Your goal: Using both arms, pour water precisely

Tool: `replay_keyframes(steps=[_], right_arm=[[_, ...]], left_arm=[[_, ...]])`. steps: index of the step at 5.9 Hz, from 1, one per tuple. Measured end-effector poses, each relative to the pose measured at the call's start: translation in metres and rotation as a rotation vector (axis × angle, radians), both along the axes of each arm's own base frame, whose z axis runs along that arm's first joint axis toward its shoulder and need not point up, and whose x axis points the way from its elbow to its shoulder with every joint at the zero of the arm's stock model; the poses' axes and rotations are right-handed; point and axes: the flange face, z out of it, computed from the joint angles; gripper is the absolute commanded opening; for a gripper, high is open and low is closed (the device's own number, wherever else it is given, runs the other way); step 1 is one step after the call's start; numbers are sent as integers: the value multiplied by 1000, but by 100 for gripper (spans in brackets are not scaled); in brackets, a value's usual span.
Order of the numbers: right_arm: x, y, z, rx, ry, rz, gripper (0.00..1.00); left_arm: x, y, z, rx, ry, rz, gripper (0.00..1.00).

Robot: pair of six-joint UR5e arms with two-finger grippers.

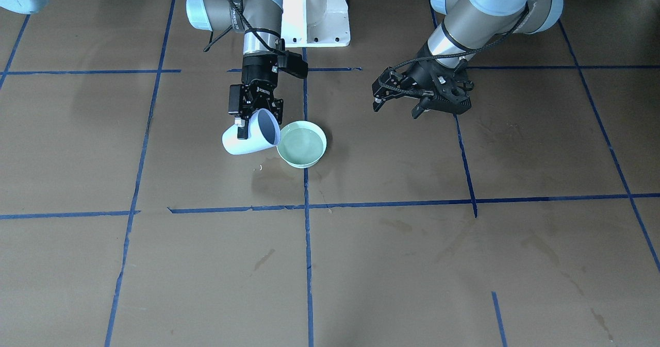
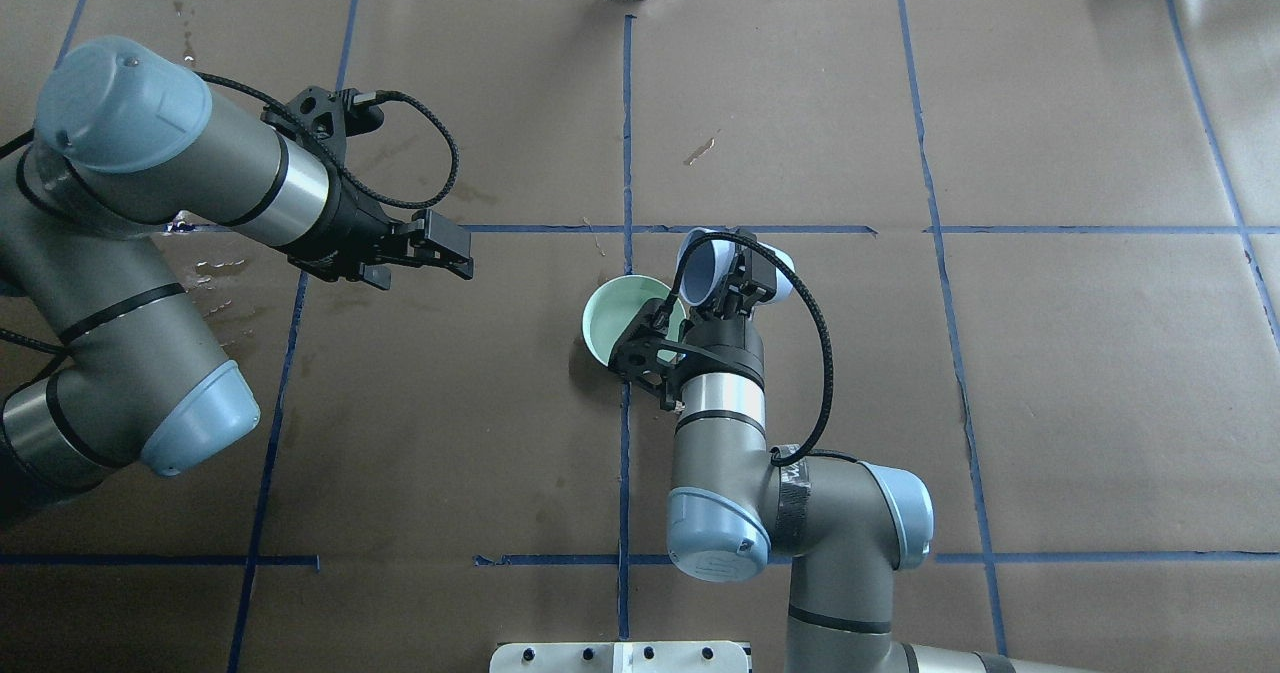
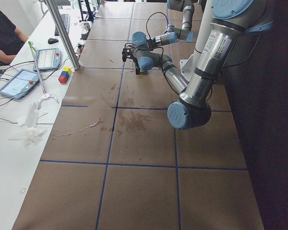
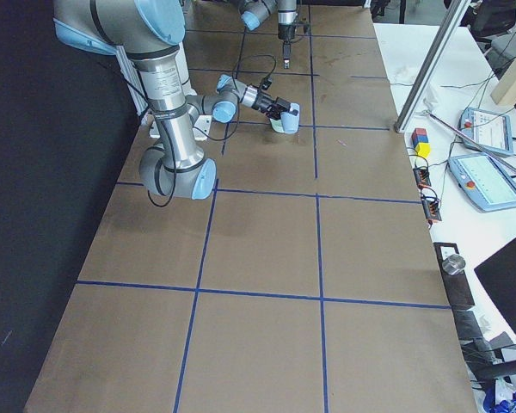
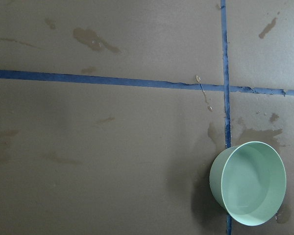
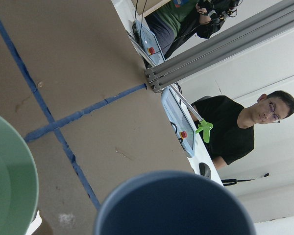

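My right gripper (image 1: 252, 118) is shut on a pale cup (image 1: 246, 139), gripping it around the middle of its body. The cup is tilted far over, its mouth towards a mint-green bowl (image 1: 305, 164) that stands right beside it. Water (image 1: 301, 143) shows as a glossy sheen inside the bowl. From overhead, the cup (image 2: 703, 261) hangs at the bowl's (image 2: 608, 318) right edge, and my right gripper (image 2: 725, 291) partly covers the bowl. My left gripper (image 1: 398, 109) hovers open and empty, well away from the bowl, also seen overhead (image 2: 458, 253). The left wrist view holds only the bowl (image 5: 218, 177). The cup's rim (image 6: 171, 205) fills the bottom of the right wrist view.
Blue tape lines (image 1: 308, 233) divide the brown table. Wet stains (image 5: 95, 41) mark the paper around the bowl. The white pedestal (image 1: 314, 12) stands behind the bowl. A side bench holds tablets (image 3: 19, 81) and coloured blocks (image 3: 65, 75). A person (image 6: 235, 127) sits beyond the table.
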Motion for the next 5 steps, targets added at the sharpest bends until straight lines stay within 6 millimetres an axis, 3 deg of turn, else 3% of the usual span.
replay_keyframes(steps=[5], right_arm=[[-6,16,-11,28,147,-51,23]], left_arm=[[-2,1,-2,-26,7,-14,100]])
